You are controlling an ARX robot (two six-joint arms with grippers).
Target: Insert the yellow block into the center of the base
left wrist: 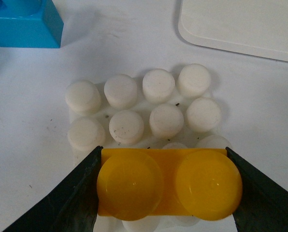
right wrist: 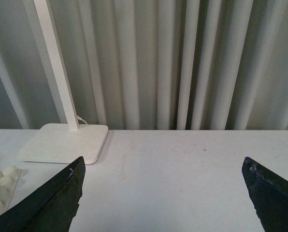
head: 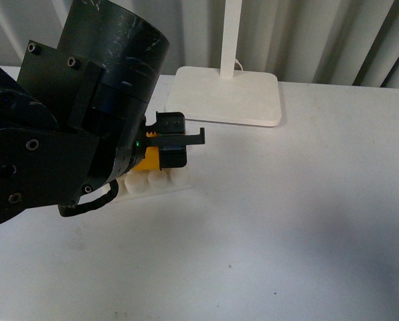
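Left gripper (left wrist: 163, 186): I see its 2 dark fingers (left wrist: 79, 193) closed on the short ends of the yellow block (left wrist: 168, 181), 1 finger against each end.
Yellow block: it is held level with its 2 round studs facing the wrist camera, over the base (left wrist: 127, 126). In the front view the yellow block (head: 149, 160) shows just above the white studs, mostly hidden by the arm. I cannot tell whether it is pressed down onto them.
Base: it lies flat on the white table (head: 286, 221). 2 rows of 4 studs are uncovered, and more studs peek out at the block's edges.
Right gripper (right wrist: 162, 164): its fingers are spread wide with nothing between them, above bare table.
Lamp stand (head: 229, 93): it sits just beyond the base, not touching it.
Blue brick (left wrist: 23, 24): it sits on the table, apart from the base.
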